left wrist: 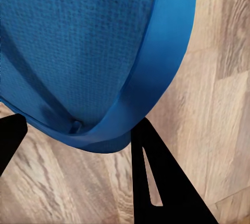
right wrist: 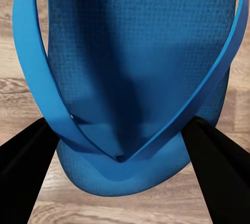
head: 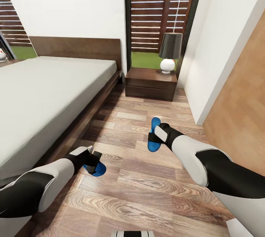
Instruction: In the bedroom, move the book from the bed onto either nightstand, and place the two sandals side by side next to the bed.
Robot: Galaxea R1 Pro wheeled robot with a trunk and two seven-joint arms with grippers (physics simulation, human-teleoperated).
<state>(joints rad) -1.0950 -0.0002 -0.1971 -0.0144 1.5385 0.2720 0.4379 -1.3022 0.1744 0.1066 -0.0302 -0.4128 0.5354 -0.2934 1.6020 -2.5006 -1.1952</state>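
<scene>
2 sandals held apart, not yet paired beside the bed [head: 55, 82].
Left gripper [head: 90, 160] grips the left sandal [head: 96, 169] nearest the frame; right gripper [head: 156, 137] grips the right sandal [head: 154, 134], long axis toward the nightstand [head: 151, 82].

Over the wood-plank floor [head: 147, 193], the left end effector [head: 89, 160] holds one blue sandal [head: 96, 170] close beside the bed [head: 48, 93]. The right end effector [head: 156, 136] grips the other sandal [head: 154, 139] farther out in the aisle, well apart from the first. Beyond, a nightstand [head: 151, 83] carries a dark-shaded lamp [head: 169, 51] with a round white base.
</scene>
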